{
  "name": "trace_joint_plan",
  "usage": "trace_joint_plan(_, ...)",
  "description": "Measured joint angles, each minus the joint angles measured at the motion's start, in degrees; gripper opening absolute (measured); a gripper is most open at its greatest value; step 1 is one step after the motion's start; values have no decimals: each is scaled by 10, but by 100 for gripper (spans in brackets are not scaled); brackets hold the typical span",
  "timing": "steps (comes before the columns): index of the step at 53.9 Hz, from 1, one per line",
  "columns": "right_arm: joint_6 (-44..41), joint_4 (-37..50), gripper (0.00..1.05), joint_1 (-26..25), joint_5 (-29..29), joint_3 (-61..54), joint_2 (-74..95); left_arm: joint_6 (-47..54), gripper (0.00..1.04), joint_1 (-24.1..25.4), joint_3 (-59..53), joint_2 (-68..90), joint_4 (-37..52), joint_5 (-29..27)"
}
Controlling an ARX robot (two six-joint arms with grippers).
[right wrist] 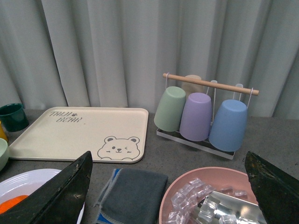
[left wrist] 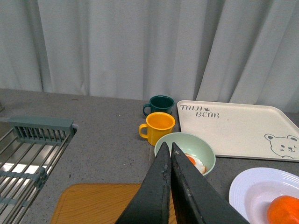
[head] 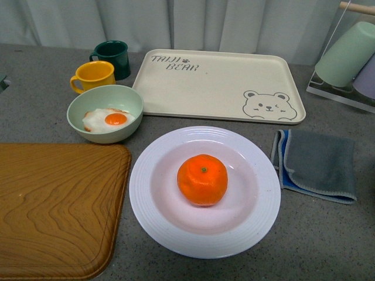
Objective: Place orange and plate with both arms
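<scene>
The orange (head: 202,179) sits in the middle of the plate (head: 176,235), which rests on the desk (head: 328,246). My left hand (left wrist: 169,149) has its fingers pressed together on nothing, well apart from the plate. My right hand (right wrist: 168,156) is spread wide and empty, also away from the plate, touching neither it nor the orange.

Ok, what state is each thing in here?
orange: resting in the plate, unheld.
plate: lying flat, orange in it.
green bowl: upright, fried egg inside.
yellow mug: upright.
grey cloth: folded.
rack cups: inverted.
left pincer: shut, empty.
right pincer: open, empty.
</scene>
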Motion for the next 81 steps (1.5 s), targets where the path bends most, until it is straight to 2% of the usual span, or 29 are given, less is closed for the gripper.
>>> trace_joint_plan(20, 0, 0, 95, 0, 0, 0, 0, 0, 4, 0, 0, -60, -60, 0)
trace_joint_plan(23, 0, 0, 95, 0, 0, 0, 0, -1, 5, 0, 0, -121, -142, 1)
trace_joint_plan(37, 0, 0, 95, 0, 3, 0, 0, 0, 70, 0, 0, -154, -157, 1)
trace_joint_plan(38, -12, -9, 95, 7, 21, 2, 7, 0, 74, 0, 0, -154, -157, 1)
trace_joint_plan(41, -54, -11, 95, 49, 129, 27, 95, 0, 88, 0, 0, -154, -157, 0)
trace_joint_plan(44, -49, 37, 95, 75, 143, 44, 197, 0, 98, 0, 0, -154, -157, 0)
trace_joint_plan(48, -13, 95, 95, 99, 114, 72, 322, 0, 98, 0, 0, -154, -158, 0)
trace_joint_plan(50, 17, 118, 95, 106, 80, 93, 395, 0, 98, 0, 0, -154, -158, 1)
trace_joint_plan(61, 183, 178, 95, 131, -60, 183, 690, 0, 98, 0, 0, -154, -158, 0)
trace_joint_plan(74, 262, 176, 95, 121, -157, 271, 907, 0, 98, 0, 0, -154, -158, 1)
trace_joint_plan(81, 295, 182, 95, 116, -228, 309, 989, 0, 98, 0, 0, -154, -158, 1)
